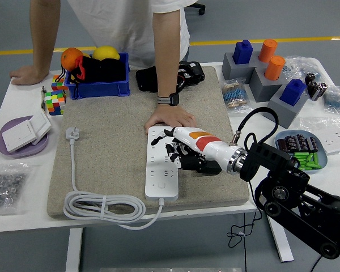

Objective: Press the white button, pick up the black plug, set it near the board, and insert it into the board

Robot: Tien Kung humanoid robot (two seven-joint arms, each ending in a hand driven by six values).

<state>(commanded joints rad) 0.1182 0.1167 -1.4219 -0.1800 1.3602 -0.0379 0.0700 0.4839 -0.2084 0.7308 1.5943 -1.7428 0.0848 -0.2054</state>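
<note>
The right hand (178,148) is held over the far half of the white power strip (162,163), which lies lengthwise on the grey mat (110,147). Its index finger is stretched out towards the strip's far end, the other fingers are curled under, and nothing is gripped. The black plug (211,166) is seen on the mat just right of the strip, mostly hidden beneath the white forearm. A person's hand (171,119) is pressed flat on the strip's far end. The strip's own white plug (72,134) lies on the mat's left side, its cable (105,205) coiled near the front edge.
</note>
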